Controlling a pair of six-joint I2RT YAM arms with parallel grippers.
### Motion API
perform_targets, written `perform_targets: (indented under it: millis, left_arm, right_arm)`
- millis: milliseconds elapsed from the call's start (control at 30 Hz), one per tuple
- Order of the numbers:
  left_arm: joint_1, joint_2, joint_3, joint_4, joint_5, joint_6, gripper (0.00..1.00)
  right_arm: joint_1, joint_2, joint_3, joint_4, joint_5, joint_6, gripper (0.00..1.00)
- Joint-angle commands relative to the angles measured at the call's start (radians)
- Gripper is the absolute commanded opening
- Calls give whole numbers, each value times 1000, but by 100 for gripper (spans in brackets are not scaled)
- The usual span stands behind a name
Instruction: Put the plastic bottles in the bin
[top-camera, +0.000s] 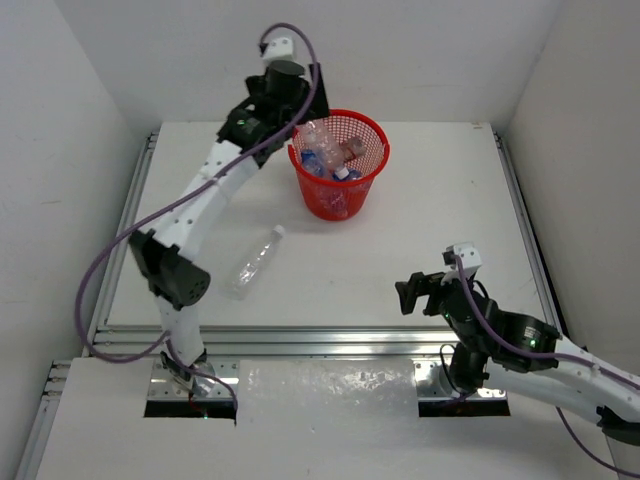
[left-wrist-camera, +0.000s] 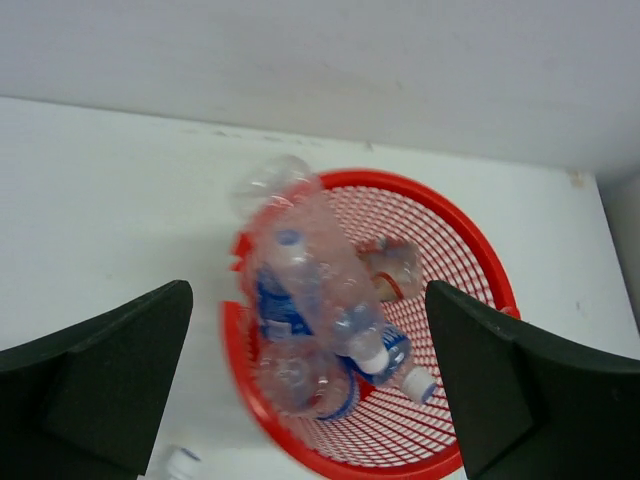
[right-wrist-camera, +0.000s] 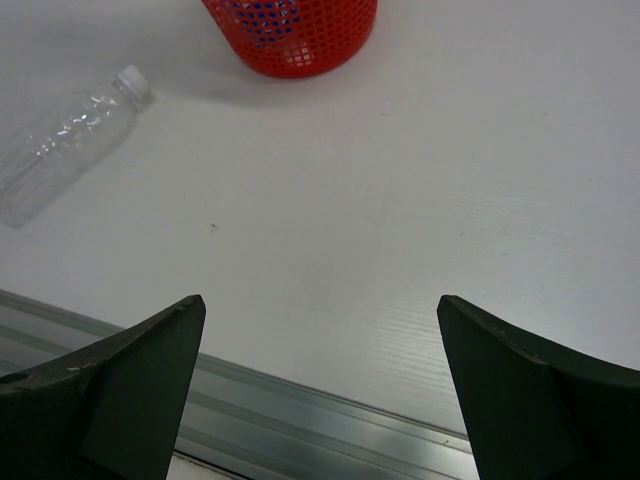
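Right fingers (right-wrist-camera: 100, 400) stand apart over the near worktop (right-wrist-camera: 450, 180); one clear ribbed bottle (top-camera: 255, 262) lies flat, white cap aimed toward the bin (top-camera: 384, 150). Left fingers (left-wrist-camera: 100, 380) gape above this round red mesh bin, other bottles (left-wrist-camera: 320, 270) heaped inside.

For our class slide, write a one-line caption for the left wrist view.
Left gripper open above the red bin, a blurred clear bottle over the other bottles already inside.

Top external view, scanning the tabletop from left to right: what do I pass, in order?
loose clear bottle lying on its side → red bin → right hand
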Motion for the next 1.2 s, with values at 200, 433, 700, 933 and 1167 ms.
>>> perform_targets:
  millis: [200, 433, 700, 933, 1167]
  left_arm:
    - [74, -563, -773, -29, 60, -53, 100]
    - [88, -423, -1028, -167, 108, 88, 100]
    - [138, -122, -1035, -104, 238, 107, 97]
    - [145, -247, -1067, -101, 303, 84, 24]
    - [119, -601, -905, -21, 437, -2, 0]
  right_arm:
    - [2, 154, 30, 149, -64, -60, 99]
    - [2, 160, 11, 257, -159, -100, 99]
    - [2, 125, -11, 260, -235, -64, 99]
    - [2, 56, -19, 226, -200, -73, 99]
    - [2, 65, 7, 211, -142, -104, 99]
